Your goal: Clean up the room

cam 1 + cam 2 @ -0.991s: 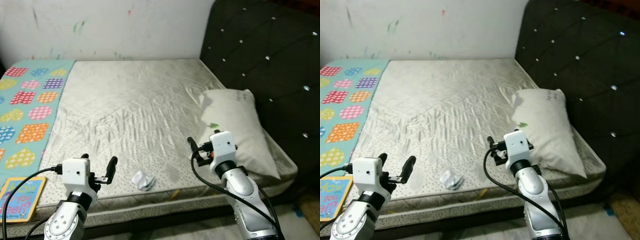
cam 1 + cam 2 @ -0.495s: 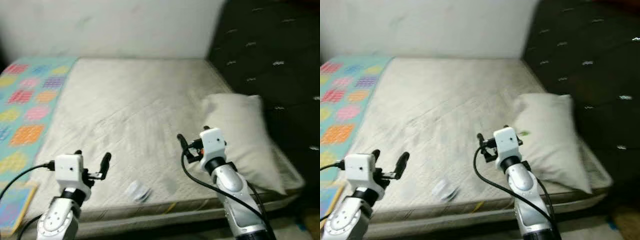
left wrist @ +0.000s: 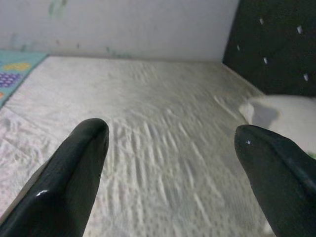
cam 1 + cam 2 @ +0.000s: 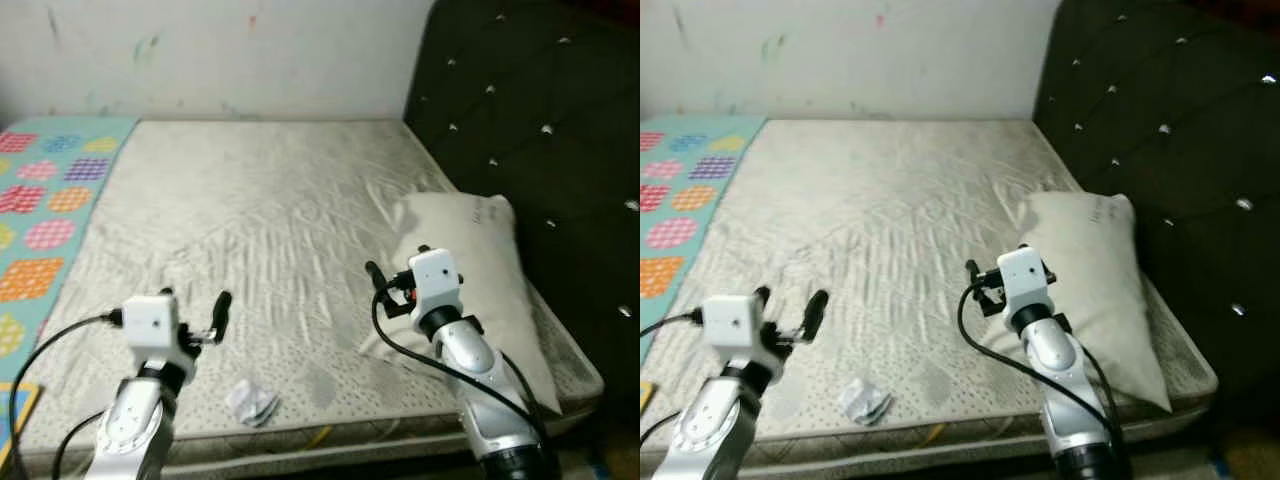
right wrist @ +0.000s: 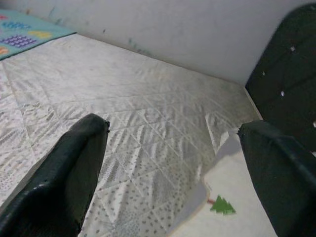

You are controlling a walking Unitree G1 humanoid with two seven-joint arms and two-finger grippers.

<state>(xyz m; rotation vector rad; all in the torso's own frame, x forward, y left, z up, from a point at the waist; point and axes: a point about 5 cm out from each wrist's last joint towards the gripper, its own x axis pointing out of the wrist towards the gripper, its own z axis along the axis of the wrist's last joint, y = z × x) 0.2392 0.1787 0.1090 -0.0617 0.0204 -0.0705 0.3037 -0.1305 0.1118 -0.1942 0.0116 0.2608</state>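
View has swung right since a second ago, both grippers moved too; crumpled white wad (image 4: 252,402) lies near the bed (image 4: 270,210) front edge; left claw (image 4: 196,318) released above it; right claw (image 4: 983,285) released beside pillow (image 4: 480,260); pickup not begun.

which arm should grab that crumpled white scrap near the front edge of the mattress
Left. The left gripper hangs open almost directly above the crumpled scrap, while the right gripper is over by the pillow.
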